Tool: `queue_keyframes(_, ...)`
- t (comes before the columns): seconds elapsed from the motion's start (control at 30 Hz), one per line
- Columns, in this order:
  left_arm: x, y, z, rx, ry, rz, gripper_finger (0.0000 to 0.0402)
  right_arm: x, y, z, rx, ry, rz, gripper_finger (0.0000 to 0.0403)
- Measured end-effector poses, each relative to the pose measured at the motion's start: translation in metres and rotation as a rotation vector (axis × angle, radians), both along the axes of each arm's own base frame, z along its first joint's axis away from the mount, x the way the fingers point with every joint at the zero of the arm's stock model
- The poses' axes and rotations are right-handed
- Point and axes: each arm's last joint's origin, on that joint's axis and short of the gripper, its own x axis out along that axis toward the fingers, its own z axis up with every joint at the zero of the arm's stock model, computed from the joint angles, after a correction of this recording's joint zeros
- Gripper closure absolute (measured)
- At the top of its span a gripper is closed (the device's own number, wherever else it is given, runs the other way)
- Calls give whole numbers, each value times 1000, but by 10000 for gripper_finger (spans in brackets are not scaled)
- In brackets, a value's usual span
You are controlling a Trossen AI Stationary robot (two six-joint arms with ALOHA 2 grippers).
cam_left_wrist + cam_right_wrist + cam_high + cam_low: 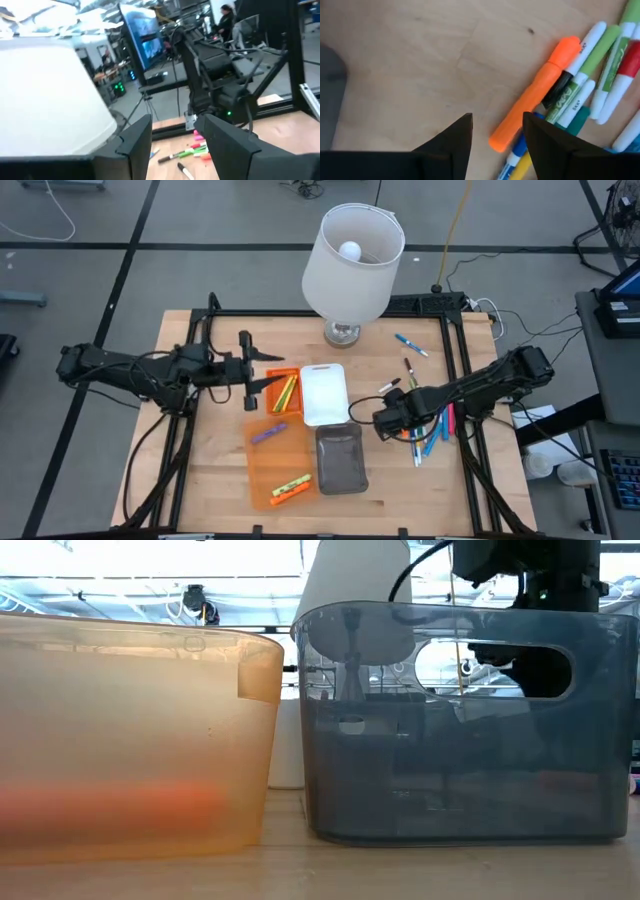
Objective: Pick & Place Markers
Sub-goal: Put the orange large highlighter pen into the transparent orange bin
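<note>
The markers [432, 432] lie mostly in a loose pile on the right part of the table [200, 480], just right of the grey tray [340, 460]; a few more rest in the orange trays [280, 455]. An orange highlighter [535, 95] lies at the pile's edge. The right gripper [497, 132] hovers low over it, fingers apart, holding nothing. The left gripper [262, 371] hangs over the small orange tray, jaws parted and empty. A white lamp [350, 260] stands at the far edge.

Print on green-white marker [568, 95], too small to read
</note>
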Motion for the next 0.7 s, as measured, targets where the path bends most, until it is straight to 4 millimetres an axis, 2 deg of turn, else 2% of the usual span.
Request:
queue_keyframes(0.37, 3, 1, -2, -53, 4, -1, 217, -15, 2, -19, -16, 43, -155, 265)
queue_keyframes(0.7, 3, 1, 0, -68, -22, -4, 217, -19, 7, -49, 35, -86, -151, 270)
